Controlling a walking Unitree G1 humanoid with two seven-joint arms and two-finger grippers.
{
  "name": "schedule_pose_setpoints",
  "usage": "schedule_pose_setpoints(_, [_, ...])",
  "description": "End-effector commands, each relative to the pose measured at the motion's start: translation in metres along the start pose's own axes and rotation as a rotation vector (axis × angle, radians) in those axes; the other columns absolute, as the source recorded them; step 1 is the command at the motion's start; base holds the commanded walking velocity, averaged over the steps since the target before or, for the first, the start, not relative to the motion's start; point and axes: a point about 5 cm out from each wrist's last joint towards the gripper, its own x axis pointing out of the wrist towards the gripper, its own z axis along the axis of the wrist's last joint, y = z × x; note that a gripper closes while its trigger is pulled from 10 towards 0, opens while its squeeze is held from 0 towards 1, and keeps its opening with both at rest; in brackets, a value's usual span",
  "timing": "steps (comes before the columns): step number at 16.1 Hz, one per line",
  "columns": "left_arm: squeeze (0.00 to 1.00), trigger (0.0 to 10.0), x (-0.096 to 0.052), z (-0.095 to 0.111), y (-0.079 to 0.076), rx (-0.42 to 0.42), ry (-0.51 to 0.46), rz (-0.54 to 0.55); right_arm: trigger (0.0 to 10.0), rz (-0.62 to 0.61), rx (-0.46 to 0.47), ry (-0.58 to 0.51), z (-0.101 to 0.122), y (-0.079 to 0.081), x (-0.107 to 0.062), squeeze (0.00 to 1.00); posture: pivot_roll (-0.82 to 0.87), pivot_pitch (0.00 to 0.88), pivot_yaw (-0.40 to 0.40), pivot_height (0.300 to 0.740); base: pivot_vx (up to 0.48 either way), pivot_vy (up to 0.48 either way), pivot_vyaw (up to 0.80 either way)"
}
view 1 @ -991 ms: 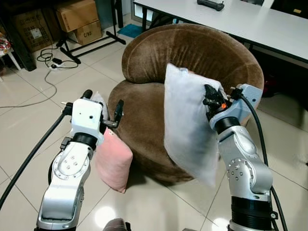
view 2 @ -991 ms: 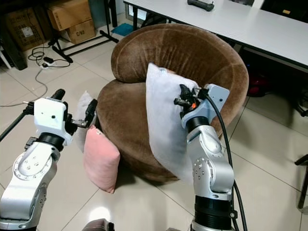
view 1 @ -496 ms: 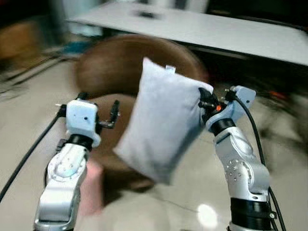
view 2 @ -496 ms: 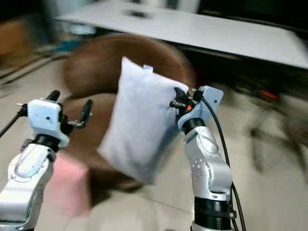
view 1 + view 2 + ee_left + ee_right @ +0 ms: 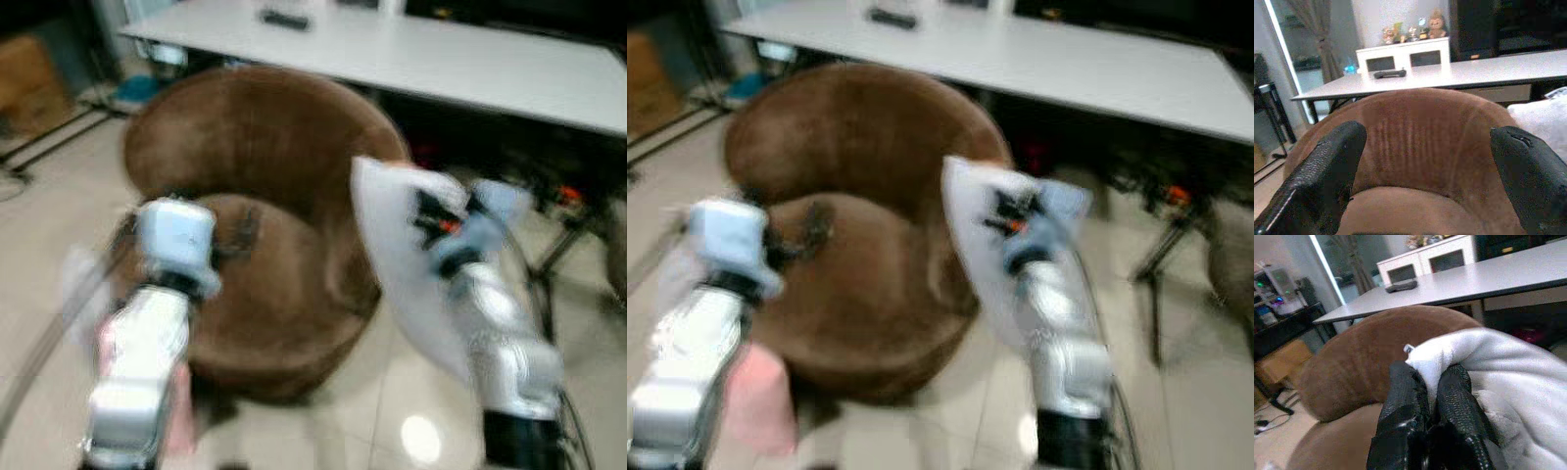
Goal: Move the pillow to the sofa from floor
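The head views are blurring. The right gripper (image 5: 1432, 396) is holding the white pillow (image 5: 392, 235) in the air at the right of centre of the frame, beside the right edge of the brown sofa (image 5: 265, 166). In the right wrist view its two black fingers (image 5: 1400, 401) are standing closed tight on a fold of the pillow's corner, with white fabric bunching up between and around the tips. The pillow is hanging tilted, its upper end near the top of the sofa's right arm and its lower end trailing toward the lower right, over the tiled floor (image 5: 392, 392). It is not lying on the seat.

The left gripper (image 5: 1430, 156) is hovering in the left half of the frame, over the front left of the sofa seat. In the left wrist view its fingers (image 5: 1327, 166) are standing wide apart with nothing between them, and the sofa back is showing in the gap.

A pink pillow (image 5: 759, 401) is sitting on the floor at the lower left, against the base of the sofa and partly behind the left arm. A long white table (image 5: 411, 54) is running across the top of the frame behind the sofa, with a dark remote (image 5: 284, 18) lying on it near the upper centre. A white cabinet (image 5: 1403, 56) with small figures on top is standing behind the table in the left wrist view.
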Motion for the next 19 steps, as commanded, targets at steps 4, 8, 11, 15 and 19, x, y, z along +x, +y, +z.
schedule_pose_setpoints(4, [0.0, 10.0, -0.004, 0.002, 0.011, 0.03, -0.007, 0.033, 10.0, 0.231, 0.045, -0.119, 0.028, 0.042, 0.004, 0.0, 0.13, 0.0, -0.061, 0.74, 0.315, 0.0, 0.8])
schedule_pose_setpoints(8, [0.0, 10.0, -0.003, 0.003, 0.01, 0.032, -0.01, 0.033, 10.0, 0.334, 0.043, -0.191, 0.059, 0.059, 0.008, 0.0, 0.13, 0.0, -0.061, 0.74, 0.313, 0.0, 0.6])
schedule_pose_setpoints(11, [0.0, 10.0, -0.003, 0.003, 0.01, 0.034, -0.009, 0.033, 10.0, 0.324, 0.025, -0.209, 0.066, 0.061, 0.013, 0.0, 0.13, 0.0, -0.065, 0.74, 0.31, 0.0, 0.0])
schedule_pose_setpoints(15, [0.0, 10.0, -0.003, 0.002, 0.012, 0.035, -0.003, 0.038, 10.0, 0.213, -0.011, -0.152, 0.055, 0.045, 0.019, 0.0, 0.13, 0.0, -0.07, 0.74, 0.307, 0.0, 0.0])
schedule_pose_setpoints(19, [0.0, 10.0, 0.0, 0.0, 0.012, 0.039, 0.003, 0.028, 10.0, 0.163, -0.02, -0.091, 0.044, 0.037, 0.021, 0.0, 0.12, 0.0, -0.064, 0.74, 0.307, 0.0, -0.8])
